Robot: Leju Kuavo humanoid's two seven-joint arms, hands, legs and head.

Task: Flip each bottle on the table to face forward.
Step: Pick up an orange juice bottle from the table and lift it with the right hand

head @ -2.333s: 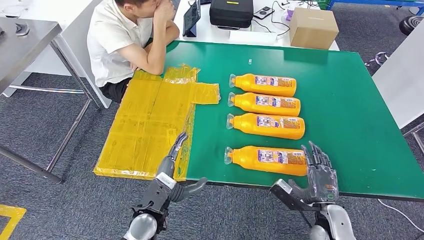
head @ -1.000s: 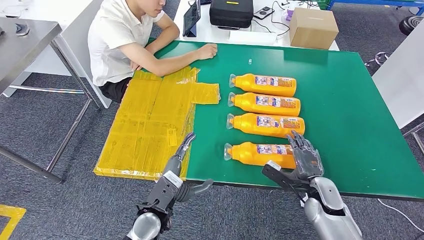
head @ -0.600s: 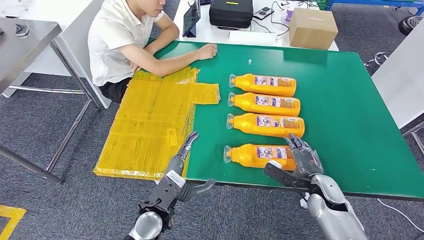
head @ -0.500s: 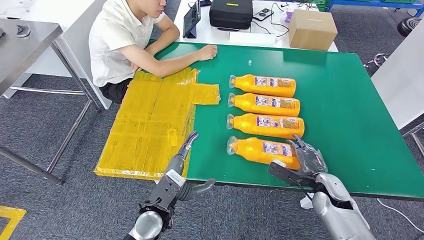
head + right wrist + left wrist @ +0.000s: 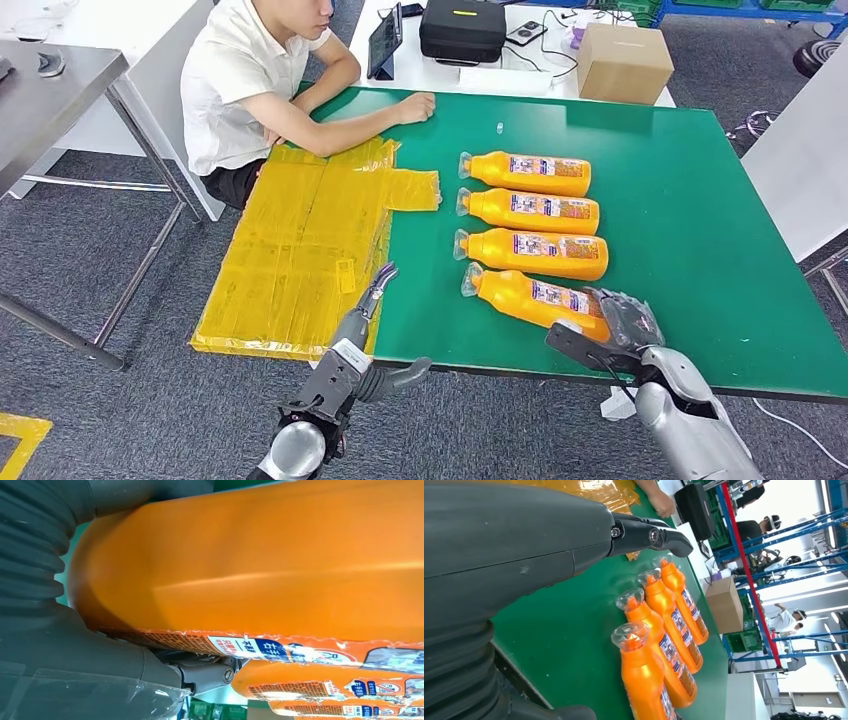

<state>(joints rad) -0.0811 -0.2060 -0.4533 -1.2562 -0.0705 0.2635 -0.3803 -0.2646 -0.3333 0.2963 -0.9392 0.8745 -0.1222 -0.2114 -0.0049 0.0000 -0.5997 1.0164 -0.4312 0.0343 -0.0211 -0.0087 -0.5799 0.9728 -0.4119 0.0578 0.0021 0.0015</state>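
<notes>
A smooth green surface covered the table (image 5: 700, 200), centre to right of frame. Since a moment earlier, the nearest bottle (image 5: 535, 297) had swung askew, its base held in the right hand (image 5: 622, 322), fingers wrapped round glossy orange plastic: flip apparently begun. Left hand (image 5: 362, 318) hung spread, empty.

glossy orange plastic bottles (image 5: 530, 211), matt green table (image 5: 700, 230), shiny crinkled yellow film (image 5: 300, 250)
</notes>
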